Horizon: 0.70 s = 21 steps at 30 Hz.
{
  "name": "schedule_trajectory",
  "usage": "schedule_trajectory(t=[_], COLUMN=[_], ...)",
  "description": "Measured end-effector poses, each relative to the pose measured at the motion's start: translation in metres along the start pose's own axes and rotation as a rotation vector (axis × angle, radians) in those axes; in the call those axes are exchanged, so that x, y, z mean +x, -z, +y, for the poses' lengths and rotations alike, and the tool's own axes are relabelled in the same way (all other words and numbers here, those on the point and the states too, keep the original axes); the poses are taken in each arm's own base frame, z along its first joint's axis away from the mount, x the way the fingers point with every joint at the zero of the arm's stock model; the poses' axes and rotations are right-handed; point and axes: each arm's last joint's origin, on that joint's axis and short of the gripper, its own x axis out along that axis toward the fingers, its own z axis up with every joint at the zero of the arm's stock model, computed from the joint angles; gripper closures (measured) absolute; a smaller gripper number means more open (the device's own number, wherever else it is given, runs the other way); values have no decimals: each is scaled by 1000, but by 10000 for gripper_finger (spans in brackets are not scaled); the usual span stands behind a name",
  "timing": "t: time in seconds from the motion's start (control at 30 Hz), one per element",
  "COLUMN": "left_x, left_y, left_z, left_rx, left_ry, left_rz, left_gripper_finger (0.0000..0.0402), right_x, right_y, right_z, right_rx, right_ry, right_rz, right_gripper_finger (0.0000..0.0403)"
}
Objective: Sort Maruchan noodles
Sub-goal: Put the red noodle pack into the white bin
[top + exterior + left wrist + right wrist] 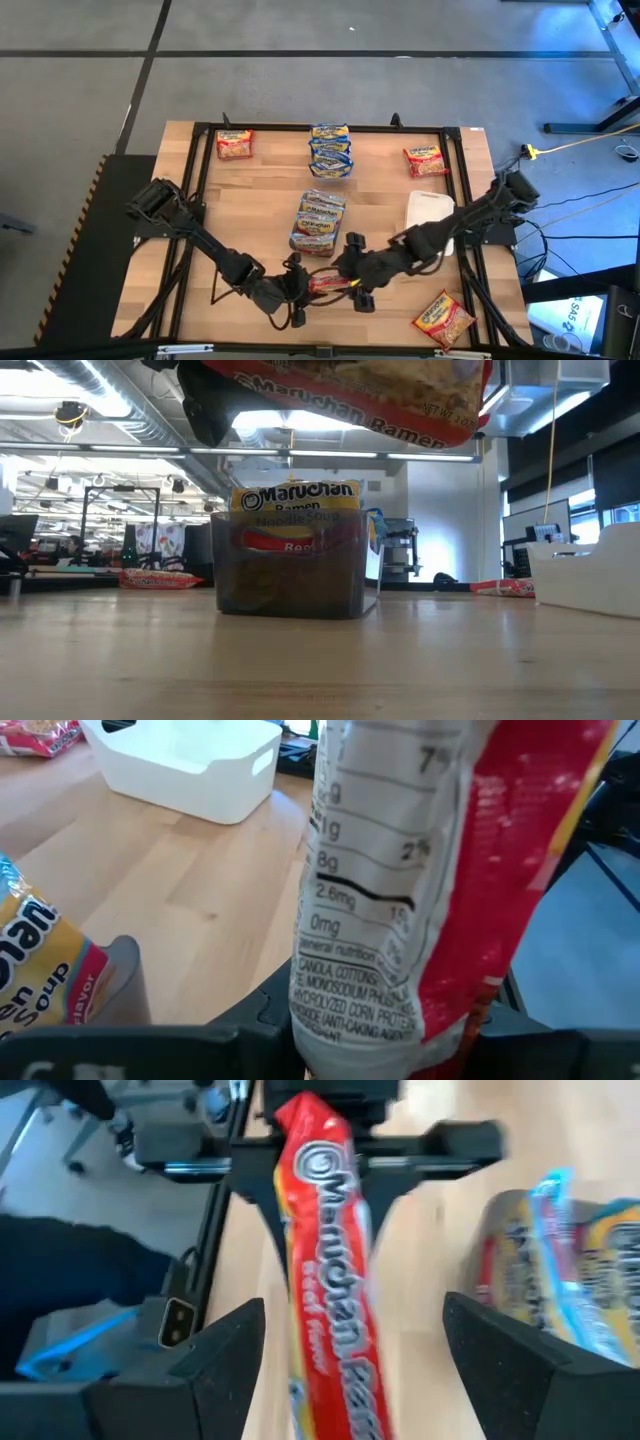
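A red and yellow Maruchan packet hangs in the air between my two grippers, over the table's near middle. My left gripper is shut on it. My right gripper is open, one finger standing on each side of the packet without touching it. The low view shows the packet high above the table. The left wrist view shows its back with the nutrition label. More packets stand in a clear tub at the table's centre. My left gripper pinches the red packet by its end between the two fingers, coming level from the table's left. The packet is lifted clear of the table and reaches out toward my right gripper, turned on its edge.
A stack of blue-accented packets lies at the far middle. Single red packets lie at the far left, the far right and the near right. A white tub sits to the right, under my right arm.
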Motion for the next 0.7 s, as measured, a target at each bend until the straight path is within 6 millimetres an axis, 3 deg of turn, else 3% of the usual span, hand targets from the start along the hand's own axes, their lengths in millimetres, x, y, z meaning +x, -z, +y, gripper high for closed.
schedule_trajectory(t=[0.3, 0.4, 0.6, 0.7], left_x=[0, 0, 0, 0], left_y=[0, 0, -1, 0], left_z=[0, 0, 1, 0], left_rx=[1, 5, -1, 0], left_ry=[-1, -1, -11, -9], left_rz=[0, -1, -8, -7], left_gripper_finger=[283, 282, 271, 246], right_x=[28, 31, 34, 34], right_y=[3, 3, 2, 1], right_z=[-5, -5, -3, -2], right_rx=[20, 13, -21, -44], right_ry=[-33, -35, -48, -50], right_rz=[75, 75, 50, 48], right_gripper_finger=[136, 181, 308, 334])
